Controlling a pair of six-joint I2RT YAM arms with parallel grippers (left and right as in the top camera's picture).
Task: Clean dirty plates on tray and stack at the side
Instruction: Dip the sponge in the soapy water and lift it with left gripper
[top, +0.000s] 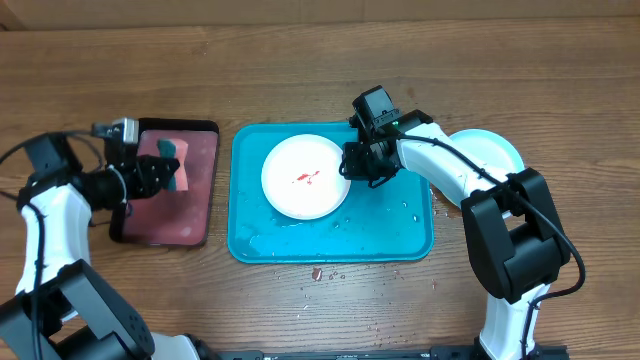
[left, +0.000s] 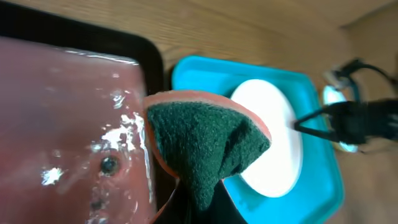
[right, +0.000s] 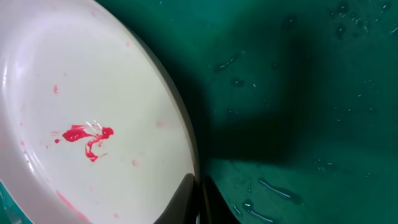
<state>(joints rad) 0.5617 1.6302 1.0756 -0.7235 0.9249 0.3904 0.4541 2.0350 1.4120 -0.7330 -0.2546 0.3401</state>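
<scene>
The white plate (top: 288, 192) lay on the left half of the turquoise tray (top: 400, 228), in the middle of the wooden desk (top: 300, 60). A small red sauce smear (top: 306, 178) showed near the plate's centre. The right tool (top: 356, 166) was at the plate's right edge, and the right wrist view showed its two fingers (right: 184, 199) pinched closed on the rim there. Water droplets (top: 345, 222) dotted the bare tray floor around the plate.

The light blue plate (top: 495, 150) sat on the desk just off the tray's right side, partly hidden under the right arm.

Over on the left, the left tool (top: 160, 172) was clamped on a sponge (left: 205, 146) with a dark green scouring face and a pinkish backing. It held the sponge over the black-rimmed tray (top: 195, 215) of pinkish liquid (left: 56, 118). I could not tell whether the sponge touched the liquid. That tray stood just beside the turquoise one, with a narrow strip of desk between them. A few red spots (top: 318, 272) marked the desk in front of the turquoise tray.
</scene>
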